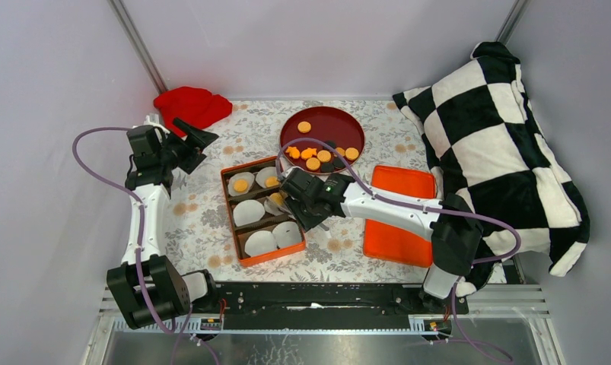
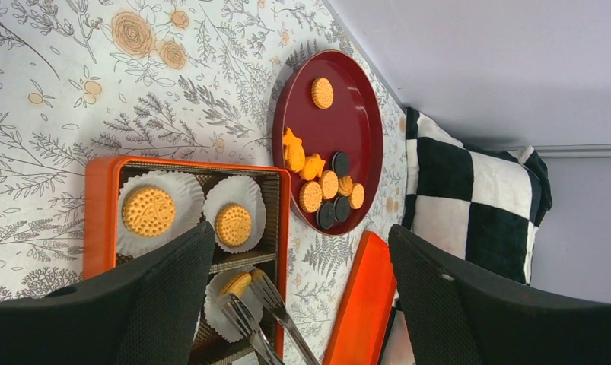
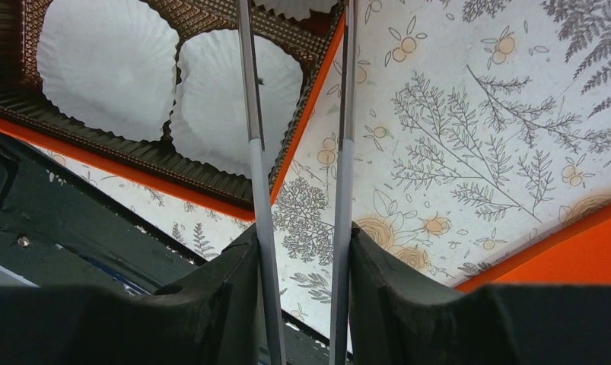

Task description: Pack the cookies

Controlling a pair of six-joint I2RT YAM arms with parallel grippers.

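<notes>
while the right gripper [image 3: 302, 262] clamps half shut on metal tongs [image 3: 258, 160], their tips sit at an orange cookie [image 2: 237, 283] in a paper cup [image 2: 214, 308] of the orange box [image 1: 227, 199]. most cookies [image 1: 313, 163] lie on the red plate [image 1: 329, 122], at 1 o'clock from the box; two more fill far-row cups. the left gripper [image 1: 198, 140] hovers wide open and empty at 10 o'clock.

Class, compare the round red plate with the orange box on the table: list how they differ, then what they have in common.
The red plate is round and undivided; the orange box is rectangular and split into compartments. On the plate, cookies lie bare, orange and black mixed; in the box, only orange ones show, each in a white paper cup. Both rest on the floral tablecloth and hold cookies.
</notes>
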